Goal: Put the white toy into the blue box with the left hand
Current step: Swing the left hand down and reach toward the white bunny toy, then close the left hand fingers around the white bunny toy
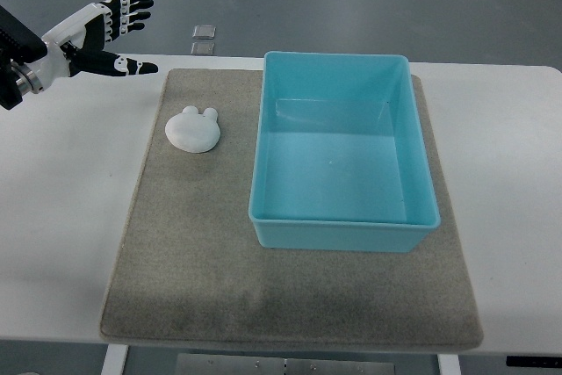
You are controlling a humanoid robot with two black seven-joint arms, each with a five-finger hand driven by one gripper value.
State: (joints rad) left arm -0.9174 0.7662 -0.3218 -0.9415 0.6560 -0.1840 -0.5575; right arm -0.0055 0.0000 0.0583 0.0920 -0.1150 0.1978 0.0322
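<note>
Now the left hand (101, 37) hovers at far left, fingers (132, 6) spread and holding nothing; the toy (194, 128) lies on the mat (193, 252), just left of the box (342, 226).

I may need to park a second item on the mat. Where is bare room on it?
The wide strip of mat in front of the blue box is bare, as is the patch below the white toy. The box is empty. Tightest is the gap between toy and box. The left hand hovers open off the mat's far-left corner.

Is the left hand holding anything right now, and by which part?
Nothing. The left hand is open, apart from the white toy lying on the mat.
</note>
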